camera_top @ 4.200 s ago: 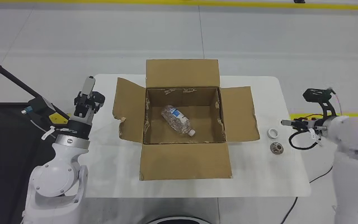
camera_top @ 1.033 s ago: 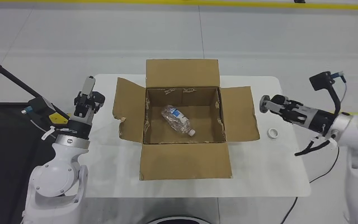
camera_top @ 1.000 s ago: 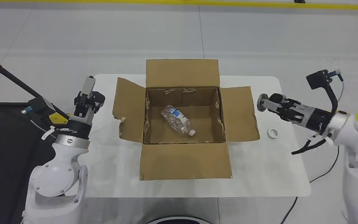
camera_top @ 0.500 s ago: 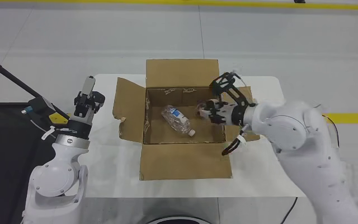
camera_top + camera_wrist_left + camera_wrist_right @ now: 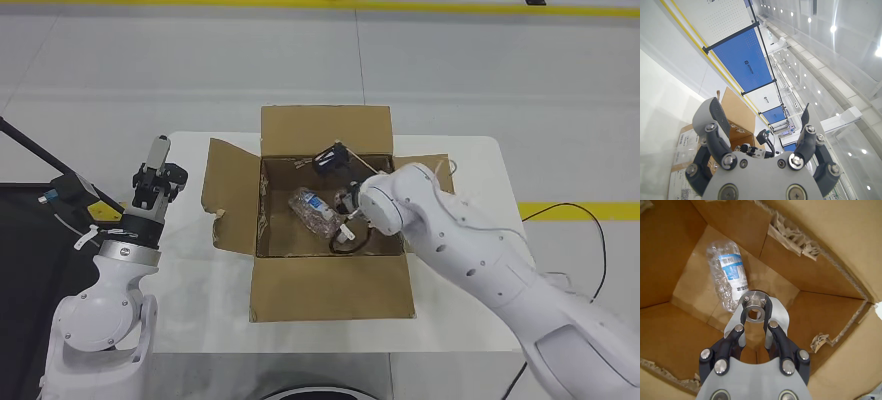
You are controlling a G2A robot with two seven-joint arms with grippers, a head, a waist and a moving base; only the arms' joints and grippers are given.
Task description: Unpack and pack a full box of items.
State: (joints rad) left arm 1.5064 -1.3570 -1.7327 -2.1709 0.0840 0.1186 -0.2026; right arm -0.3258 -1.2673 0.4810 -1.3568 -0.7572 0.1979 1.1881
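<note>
Our right gripper (image 5: 755, 313), closed on the hub (image 5: 755, 295), has swung from the table (image 5: 215, 300) into the box (image 5: 330, 285), near the bottle (image 5: 727, 275); packing is under way. Our left gripper (image 5: 761, 108) stands open

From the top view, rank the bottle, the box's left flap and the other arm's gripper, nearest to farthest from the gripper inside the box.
1. Bottle, on the box floor beside the right gripper.
2. Left flap, folded outward over the table.
3. Left gripper, beyond the flap's outer edge.
</note>
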